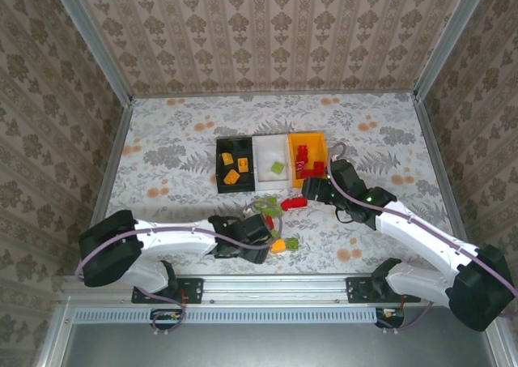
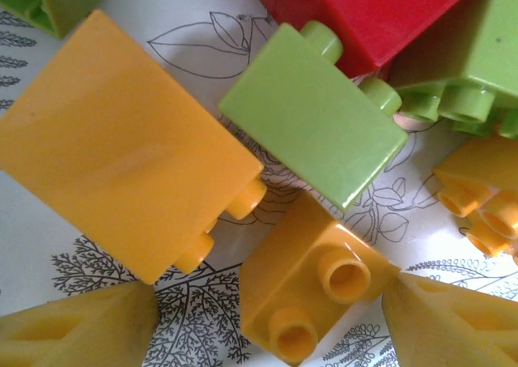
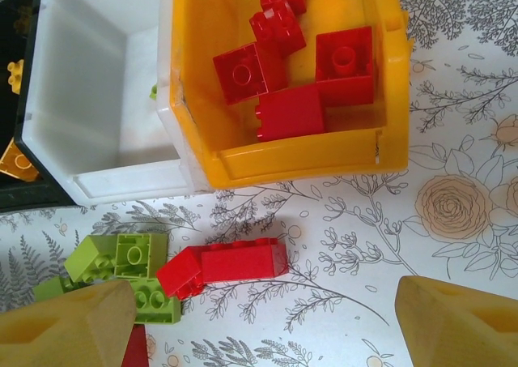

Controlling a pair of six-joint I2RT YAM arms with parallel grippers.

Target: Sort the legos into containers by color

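Abt half done: red plastic bricks (image 3: 279, 112) in orange plastic bin (image 3: 291, 166), yellow bricks (image 1: 231, 176) in black bin (image 1: 218, 163), one green brick (image 1: 278, 168) in white bin (image 3: 105, 83). Mixed pile (image 1: 271, 209) waits on tabletop (image 1: 178, 140). Left gripper (image 2: 271, 322) apart round a yellow-orange brick (image 2: 312, 294), right gripper (image 3: 267, 318) apart, empty.

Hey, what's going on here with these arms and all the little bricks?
Two robot arms are sorting toy bricks by colour. The black bin holds orange-yellow ones, the white bin a green one, the orange bin red ones. The left gripper, open, hangs over an orange-yellow brick in the loose pile, a finger on either side. The right gripper, also open, hovers near a loose red brick in front of the orange bin. Neither holds anything.
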